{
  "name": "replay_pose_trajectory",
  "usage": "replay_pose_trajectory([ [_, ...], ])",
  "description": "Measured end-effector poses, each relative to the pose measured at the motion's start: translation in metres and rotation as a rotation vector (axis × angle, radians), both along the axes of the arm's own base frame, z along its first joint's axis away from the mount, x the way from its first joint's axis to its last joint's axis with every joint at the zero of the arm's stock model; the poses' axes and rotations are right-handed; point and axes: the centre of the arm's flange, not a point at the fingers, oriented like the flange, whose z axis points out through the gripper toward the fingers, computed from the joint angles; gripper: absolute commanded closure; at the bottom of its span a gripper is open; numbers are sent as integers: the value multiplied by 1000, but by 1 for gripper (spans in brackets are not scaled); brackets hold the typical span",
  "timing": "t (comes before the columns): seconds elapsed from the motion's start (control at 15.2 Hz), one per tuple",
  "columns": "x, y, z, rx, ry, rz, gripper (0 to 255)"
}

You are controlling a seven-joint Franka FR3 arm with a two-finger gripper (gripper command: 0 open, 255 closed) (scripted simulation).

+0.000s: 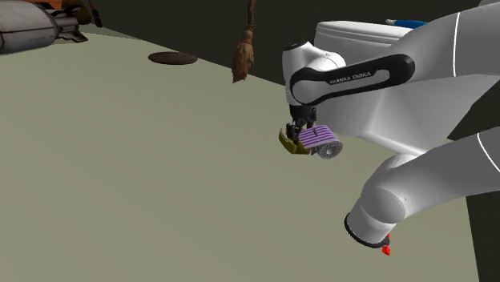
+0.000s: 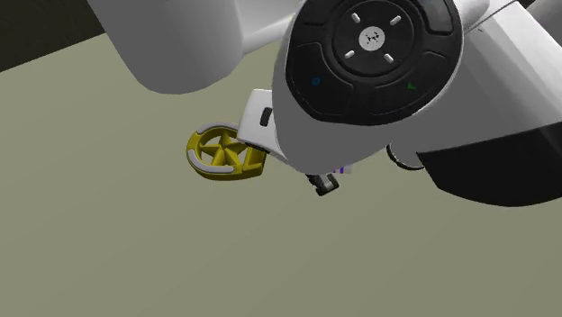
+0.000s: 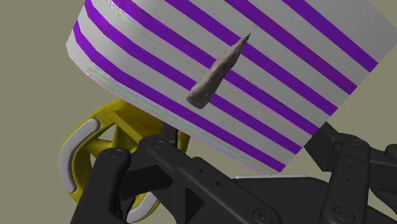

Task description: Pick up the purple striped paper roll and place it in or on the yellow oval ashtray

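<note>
Your gripper [image 1: 303,130] is clamped on the purple-striped paper roll [image 3: 299,76], fingers narrowed to its sides. The roll hangs tilted right beside the yellow ashtray [image 2: 223,153], probably over its rim; you can't confirm contact here. Farther back on the floor [image 1: 120,176]: broom [image 1: 243,54], dark round disc [image 1: 172,58].

The olive surface [image 1: 120,176] is open across the shoulder view's left and centre. Along its far edge, from upper left to top centre, are a grey machine [image 1: 32,32], a dark disc [image 1: 172,58] and a brown broom [image 1: 242,52]. The white arm [image 1: 433,120] blocks the right, with the yellow ashtray [image 1: 284,141] and striped roll [image 1: 315,138] beneath it.
</note>
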Motion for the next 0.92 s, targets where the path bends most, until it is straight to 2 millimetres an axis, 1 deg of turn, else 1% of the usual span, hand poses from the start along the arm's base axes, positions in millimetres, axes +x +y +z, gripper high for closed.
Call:
replay_pose_trajectory([
  [0.33,41,-50,2,0,0,0,255],
  [0.4,52,-60,1,0,0,0,255],
  [0.59,72,-92,1,0,0,0,255],
  [0.73,91,-112,-3,0,0,0,255],
  [0.79,97,-120,-1,0,0,0,255],
  [0.92,114,-145,-1,0,0,0,255],
])
